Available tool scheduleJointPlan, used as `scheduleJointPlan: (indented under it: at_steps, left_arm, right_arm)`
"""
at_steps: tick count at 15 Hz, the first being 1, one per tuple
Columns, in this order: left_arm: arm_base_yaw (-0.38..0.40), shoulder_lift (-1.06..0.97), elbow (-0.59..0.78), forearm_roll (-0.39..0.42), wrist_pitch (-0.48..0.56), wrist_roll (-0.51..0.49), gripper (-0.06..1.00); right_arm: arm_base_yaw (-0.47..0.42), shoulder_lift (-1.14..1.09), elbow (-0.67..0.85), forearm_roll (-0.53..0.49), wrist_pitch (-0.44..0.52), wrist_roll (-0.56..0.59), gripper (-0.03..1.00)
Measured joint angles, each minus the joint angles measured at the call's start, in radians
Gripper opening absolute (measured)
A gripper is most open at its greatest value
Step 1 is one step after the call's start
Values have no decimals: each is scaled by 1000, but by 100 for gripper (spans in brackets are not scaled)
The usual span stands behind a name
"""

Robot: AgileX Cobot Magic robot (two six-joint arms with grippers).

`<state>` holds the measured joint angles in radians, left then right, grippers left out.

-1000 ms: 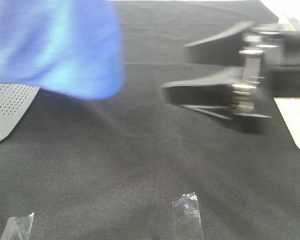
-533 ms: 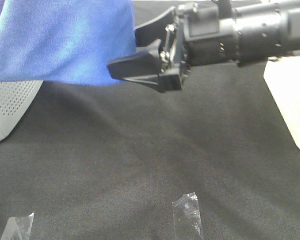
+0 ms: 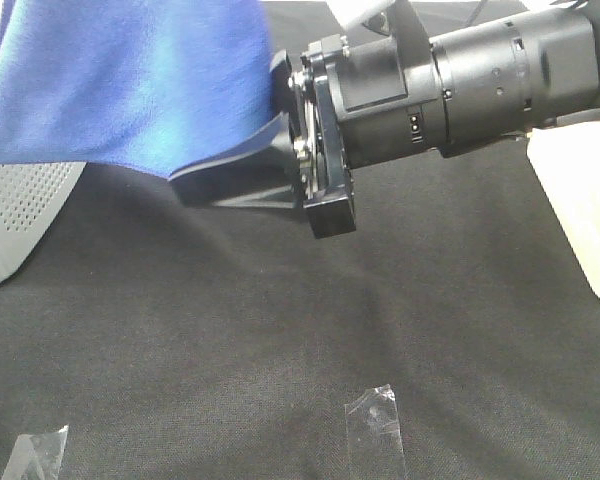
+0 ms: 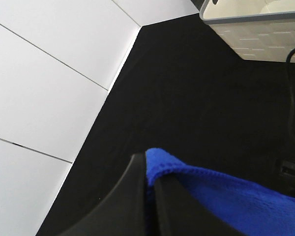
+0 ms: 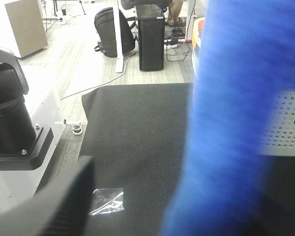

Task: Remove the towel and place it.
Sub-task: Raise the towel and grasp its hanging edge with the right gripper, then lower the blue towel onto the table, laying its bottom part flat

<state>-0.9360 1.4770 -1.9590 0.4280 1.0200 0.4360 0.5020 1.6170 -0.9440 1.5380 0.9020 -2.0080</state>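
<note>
The blue towel hangs over the table's back left, its lower edge clear of the black cloth. My left gripper is shut on a folded edge of the towel; it is out of the exterior view. My right gripper reaches in from the right, with its lower finger under the towel's hanging right edge. Its upper finger is mostly hidden behind the cloth. In the right wrist view the towel fills the right side. One finger stands well apart from it, so the jaws are open around the edge.
A white perforated basket sits at the left under the towel, and a white object lies at the right edge. Two clear tape pieces are stuck near the front. A white bin shows in the left wrist view.
My right gripper has swung left to the towel's hanging edge, and its fingers now straddle that edge. The towel has shifted slightly right. The left grip has not changed.
</note>
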Motion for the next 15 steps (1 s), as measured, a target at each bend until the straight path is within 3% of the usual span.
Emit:
scheduleJointPlan:
  at_steps: [2,3,5,9,11,13,15]
  left_arm:
    - [0,0,0,22,34,0,0]
    - [0,0,0,32,55,0,0]
    - [0,0,0,56,83,0,0]
    - [0,0,0,66,115,-1,0]
    - [0,0,0,66,116,-20,0]
    - [0,0,0,66,121,-34,0]
    - [0,1,0,76,124,-38,0]
  right_arm:
    - [0,0,0,0,-38,10,41]
    - [0,0,0,0,-54,27,25]
    - [0,0,-9,-19,-59,103,3]
    - [0,0,-51,-95,-52,288,3]
    - [0,0,-53,-117,-95,439,3]
    - [0,-5,-59,-218,-156,617,3]
    - [0,-29,-110,-412,-164,875,3]
